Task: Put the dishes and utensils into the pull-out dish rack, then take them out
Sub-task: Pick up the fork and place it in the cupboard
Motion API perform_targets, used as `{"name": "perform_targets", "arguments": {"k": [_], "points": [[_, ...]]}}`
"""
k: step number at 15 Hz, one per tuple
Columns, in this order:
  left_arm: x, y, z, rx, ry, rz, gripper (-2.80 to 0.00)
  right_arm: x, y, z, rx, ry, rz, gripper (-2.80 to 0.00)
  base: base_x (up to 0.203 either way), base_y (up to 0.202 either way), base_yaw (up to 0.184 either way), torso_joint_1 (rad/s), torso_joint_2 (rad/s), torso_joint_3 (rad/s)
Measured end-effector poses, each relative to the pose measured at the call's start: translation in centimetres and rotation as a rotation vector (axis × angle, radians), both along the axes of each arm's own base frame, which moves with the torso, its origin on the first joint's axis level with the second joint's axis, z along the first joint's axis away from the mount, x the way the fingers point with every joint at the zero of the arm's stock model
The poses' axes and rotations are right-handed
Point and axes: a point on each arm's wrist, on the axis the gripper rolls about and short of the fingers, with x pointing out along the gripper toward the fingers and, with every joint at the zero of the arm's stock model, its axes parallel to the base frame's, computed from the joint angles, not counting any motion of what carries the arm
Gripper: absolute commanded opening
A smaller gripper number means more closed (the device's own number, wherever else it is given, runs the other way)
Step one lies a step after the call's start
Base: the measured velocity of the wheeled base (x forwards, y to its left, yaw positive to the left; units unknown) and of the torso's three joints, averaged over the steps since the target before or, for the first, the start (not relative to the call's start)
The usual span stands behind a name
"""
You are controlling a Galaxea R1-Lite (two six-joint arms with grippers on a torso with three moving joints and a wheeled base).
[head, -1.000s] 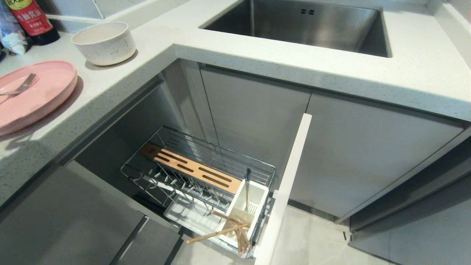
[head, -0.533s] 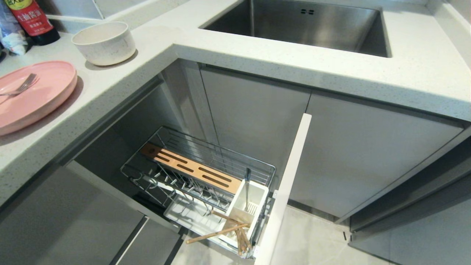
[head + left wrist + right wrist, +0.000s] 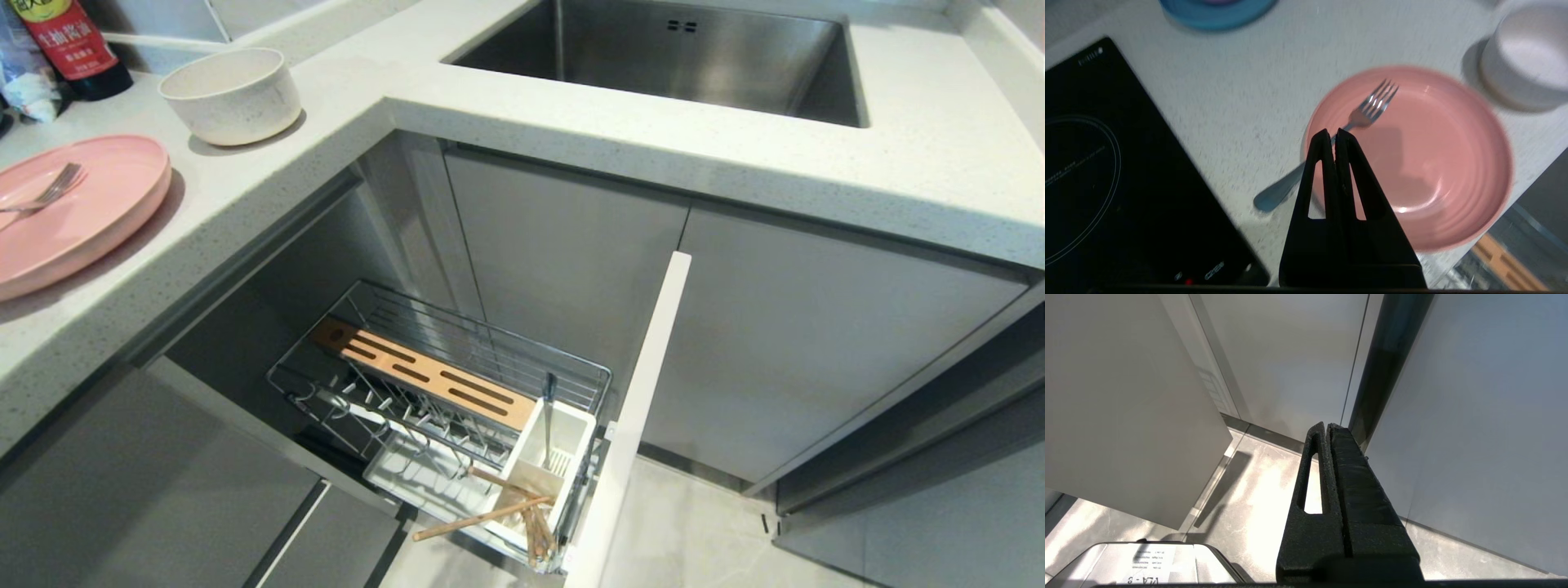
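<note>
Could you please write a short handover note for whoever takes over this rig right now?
Left gripper: shut, empty, above the fork and pink plate on the counter.
Right gripper: shut, empty, parked by the cabinet fronts near the floor.
Cream bowl sits on the counter beside the plate.
Chopsticks lie at the pull-out rack's caddy end.
Rack is open; fork, plate and bowl are outside it.

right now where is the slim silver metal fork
The slim silver metal fork lies on the countertop at the head view's far left, tines resting on the large round pink plate, handle hanging off its rim, near the cream speckled bowl.
</note>
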Motion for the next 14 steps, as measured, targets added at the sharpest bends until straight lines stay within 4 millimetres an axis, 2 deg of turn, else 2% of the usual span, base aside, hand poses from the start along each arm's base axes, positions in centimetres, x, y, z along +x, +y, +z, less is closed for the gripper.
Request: {"name": "perform_targets", "arguments": {"k": [5,14], "points": [[0.9,2.1,-1.4,0.024,0.231,-0.146,-2.8,0.0,0.0,0.0,0.0,0.0,0.0,-2.8,0.0,0.0,0.0,0.0,0.0,0.0],[4.0,6.0,-2.6,0.054,0.246,-0.363,-2.8,0.0,0.0,0.0,0.0,0.0,0.0,-2.8,0.0,0.0,0.0,0.0,0.0,0.0]]}}
